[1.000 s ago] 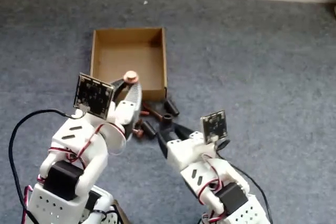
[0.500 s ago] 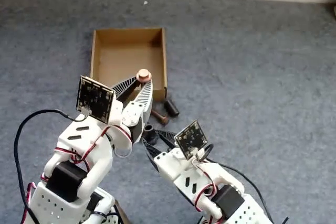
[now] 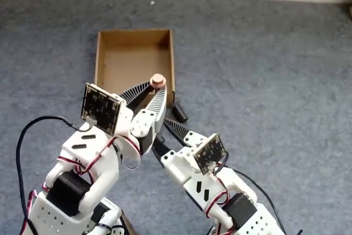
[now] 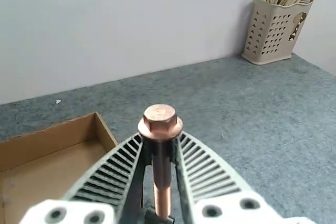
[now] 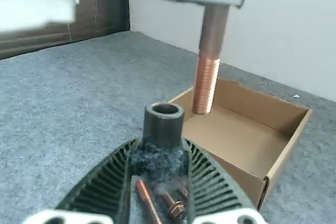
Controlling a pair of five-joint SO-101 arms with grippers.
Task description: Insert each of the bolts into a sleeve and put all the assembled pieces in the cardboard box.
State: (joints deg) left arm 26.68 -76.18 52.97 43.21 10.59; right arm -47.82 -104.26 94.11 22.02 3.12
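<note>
My left gripper (image 3: 156, 88) is shut on a copper bolt (image 3: 158, 80) held upright, hex head up, over the front right corner of the cardboard box (image 3: 132, 61). The left wrist view shows the bolt (image 4: 160, 156) between the white fingers (image 4: 199, 169). My right gripper (image 5: 164, 153), with black fingers, is shut on a dark sleeve (image 5: 164, 120) standing upright with its mouth open. The bolt's threaded tip (image 5: 206, 80) hangs just above and slightly beyond the sleeve's mouth. In the high view the right gripper (image 3: 166, 138) sits under the left one.
A loose dark sleeve (image 3: 179, 113) lies on the grey carpet by the box's front right corner. Two loose copper bolts (image 5: 152, 205) lie below the right gripper. A beige holder of sticks (image 4: 276, 22) stands far back by the wall.
The left gripper has carried the bolt to the right, toward the box's front right corner. The right arm has swung left and forward, bringing its sleeve under the bolt.
</note>
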